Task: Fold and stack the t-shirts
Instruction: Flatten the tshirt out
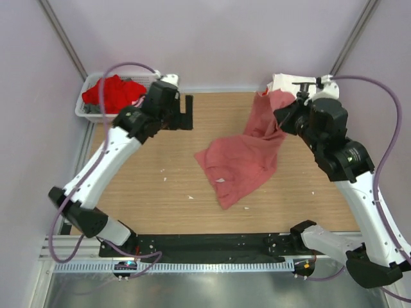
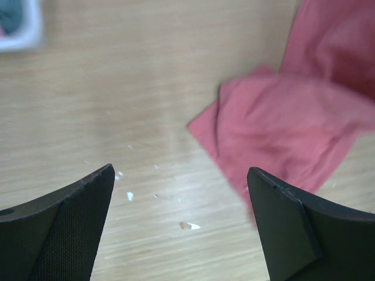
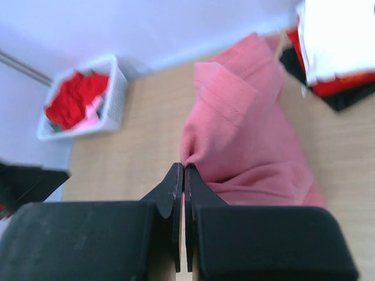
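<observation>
— Right, clamped tight on a fold of the salmon-pink tee (image 1: 243,160) with the right gripper (image 3: 184,171), high at the right of the top view. Draped from that pinch down to the middle of the table (image 1: 148,192).

— And spread wide on the left gripper (image 2: 180,170), holding nothing. Hung over bare wood, just left of the tee's pointed corner in the left wrist view.

— Looked like the laying-out stage, going by that crumpled heap. Needed a second corner caught before any fold.

— Agreed. Best brought down on that loose corner, then drawn away from the right-hand pinch to flatten the cloth.

— Worth pulling gently, too. Caught by only a thin bit of cloth between the right fingers (image 3: 173,190), so liable to slip.

— Also worth steering clear of the folded pile (image 1: 288,82) at upper right, white tee on top, just beside the raised cloth.

— And left for later, probably: the red tee (image 1: 112,93) in the basket (image 1: 82,110), upper left.
</observation>
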{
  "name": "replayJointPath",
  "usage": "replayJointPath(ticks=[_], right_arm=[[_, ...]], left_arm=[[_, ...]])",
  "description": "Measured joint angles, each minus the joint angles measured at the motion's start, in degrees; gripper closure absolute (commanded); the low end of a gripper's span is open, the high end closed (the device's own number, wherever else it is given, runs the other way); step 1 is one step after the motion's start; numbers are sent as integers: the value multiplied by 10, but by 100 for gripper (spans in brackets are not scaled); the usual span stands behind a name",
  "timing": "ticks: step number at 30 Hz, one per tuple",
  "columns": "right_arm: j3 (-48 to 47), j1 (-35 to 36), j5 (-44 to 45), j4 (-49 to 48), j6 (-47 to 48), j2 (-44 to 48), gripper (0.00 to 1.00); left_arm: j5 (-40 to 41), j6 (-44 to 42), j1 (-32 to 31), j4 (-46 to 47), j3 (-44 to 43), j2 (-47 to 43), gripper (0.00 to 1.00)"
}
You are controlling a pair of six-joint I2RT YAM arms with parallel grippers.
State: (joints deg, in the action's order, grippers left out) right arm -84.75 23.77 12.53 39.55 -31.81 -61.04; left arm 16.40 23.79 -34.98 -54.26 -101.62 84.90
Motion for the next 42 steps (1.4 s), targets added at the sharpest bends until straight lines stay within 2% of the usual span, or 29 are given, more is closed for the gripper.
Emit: replayJointPath(ticks=[3,7,13,20,23,24,27,32,35,36,38,39,42], right_arm=[[97,0,-26,14,-11,39,99],[177,0,-43,41,-18,37,99],[191,0,-44,61,-16,40,99],[191,0,-47,57,-14,45,99],[191,0,-50,51,-12,43,99],[191,0,-50,49,-12,41,99],[192,0,-50,44,-9,37,99],[197,0,-50,41,-3,33,99],[198,0,-50,41,0,31,99],[198,0,-50,41,0,31,99],[199,0,-50,40,0,32,99],[200,0,-50,38,1,32,99],[201,0,-50,38,1,31,99]], left_arm=[[-34,13,-20,34,64,69,4],[-73,36,-36,63,82,192,8],[-99,43,-54,102,48,315,11],[-143,36,-66,175,40,363,18],[-157,30,-66,192,30,377,30],[-161,28,-66,198,23,383,39],[-176,26,-66,214,9,399,53],[-198,27,-66,228,8,415,55],[-205,29,-66,232,8,420,69],[-206,28,-66,233,8,420,82],[-207,30,-66,235,8,420,96],[-208,30,-66,237,8,420,100],[-208,28,-66,240,8,420,100]])
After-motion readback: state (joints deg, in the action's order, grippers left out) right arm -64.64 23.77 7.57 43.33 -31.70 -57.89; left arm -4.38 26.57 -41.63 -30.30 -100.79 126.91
